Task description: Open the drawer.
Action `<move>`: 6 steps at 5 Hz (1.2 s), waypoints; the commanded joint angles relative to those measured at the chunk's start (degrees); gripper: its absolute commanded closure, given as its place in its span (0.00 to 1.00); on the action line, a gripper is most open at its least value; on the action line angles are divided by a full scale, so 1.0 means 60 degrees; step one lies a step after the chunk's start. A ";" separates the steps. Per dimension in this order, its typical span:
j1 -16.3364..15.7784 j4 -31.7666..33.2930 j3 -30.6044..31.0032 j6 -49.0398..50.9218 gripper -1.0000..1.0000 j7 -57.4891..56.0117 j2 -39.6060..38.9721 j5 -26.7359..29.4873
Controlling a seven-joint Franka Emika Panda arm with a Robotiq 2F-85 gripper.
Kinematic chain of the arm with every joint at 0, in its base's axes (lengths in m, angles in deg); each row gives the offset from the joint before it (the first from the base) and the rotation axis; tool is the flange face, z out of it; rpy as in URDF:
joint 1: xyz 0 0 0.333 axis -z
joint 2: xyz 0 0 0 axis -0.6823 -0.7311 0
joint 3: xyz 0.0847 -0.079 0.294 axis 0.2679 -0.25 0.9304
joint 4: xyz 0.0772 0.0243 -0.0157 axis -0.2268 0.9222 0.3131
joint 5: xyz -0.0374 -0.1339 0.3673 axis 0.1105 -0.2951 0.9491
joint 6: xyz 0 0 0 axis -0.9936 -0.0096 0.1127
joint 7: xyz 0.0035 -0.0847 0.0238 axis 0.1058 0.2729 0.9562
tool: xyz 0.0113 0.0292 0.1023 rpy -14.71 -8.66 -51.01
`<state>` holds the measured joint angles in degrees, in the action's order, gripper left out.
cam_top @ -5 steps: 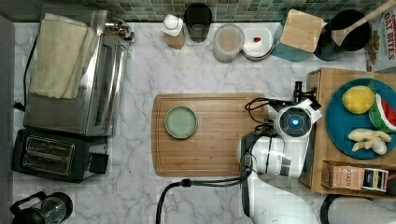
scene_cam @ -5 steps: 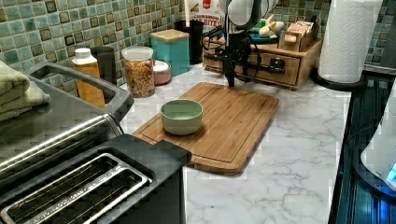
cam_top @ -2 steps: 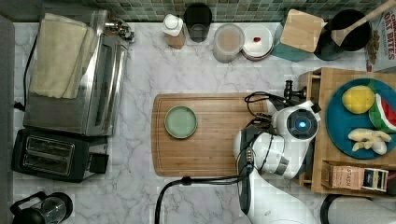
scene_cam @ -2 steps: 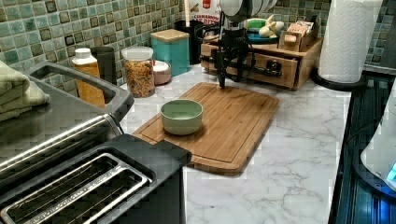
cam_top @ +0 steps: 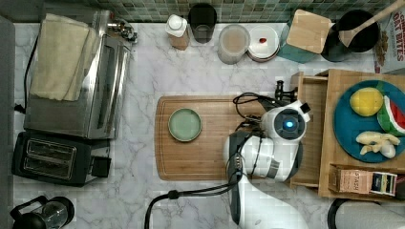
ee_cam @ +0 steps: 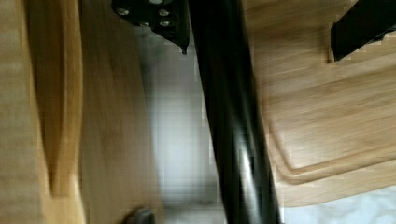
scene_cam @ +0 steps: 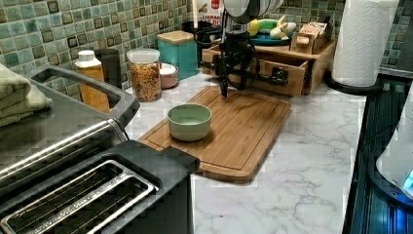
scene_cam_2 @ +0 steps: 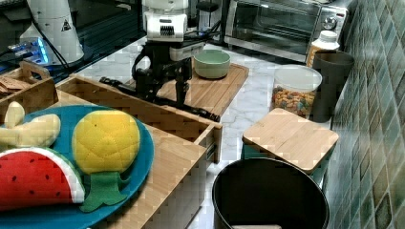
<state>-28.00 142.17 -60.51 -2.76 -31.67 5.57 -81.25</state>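
Note:
The light-wood drawer (cam_top: pixel 313 138) stands partly pulled out of the wooden stand (cam_top: pixel 334 191) toward the top view's left. Its long black bar handle (scene_cam_2: pixel 200 112) (ee_cam: pixel 229 140) runs along its front. My gripper (scene_cam_2: pixel 162 93) (scene_cam: pixel 234 87) (ee_cam: pixel 259 51) hangs over that bar, open, with one finger on each side of it. In the wrist view one finger (ee_cam: pixel 168 23) touches the bar on the drawer side, and the other (ee_cam: pixel 359 28) stands well apart over the cutting board. My arm (cam_top: pixel 286 125) covers the middle of the handle in the top view.
A bamboo cutting board (cam_top: pixel 210 162) with a green bowl (cam_top: pixel 185 124) lies just in front of the drawer. A blue plate of toy fruit (cam_top: pixel 348 138) and a tea box (cam_top: pixel 365 181) sit on the stand. Jars, a teal canister (cam_top: pixel 305 36) and a black pot (cam_top: pixel 356 33) line the wall.
My gripper has moved toward the top view's left with the handle between its fingers, and the drawer has slid further out of the stand with it.

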 commanded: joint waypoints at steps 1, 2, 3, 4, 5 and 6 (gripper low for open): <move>-0.2368 0.0287 0.1628 0.0345 0.00 0.1741 0.0544 0.0087; -0.2805 -0.0095 0.1676 0.0554 0.00 0.2376 0.0364 0.0133; -0.3145 0.0123 0.1539 -0.0080 0.00 0.2914 0.0544 -0.0473; -0.2928 -0.0236 0.1678 0.0351 0.00 0.1801 0.0523 0.0104; -0.2832 -0.0238 0.1771 0.0349 0.00 0.1831 0.0518 0.0065; -0.2818 -0.0240 0.1785 0.0350 0.00 0.1835 0.0518 0.0060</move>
<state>-38.27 142.84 -57.27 -0.75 -20.87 6.38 -82.17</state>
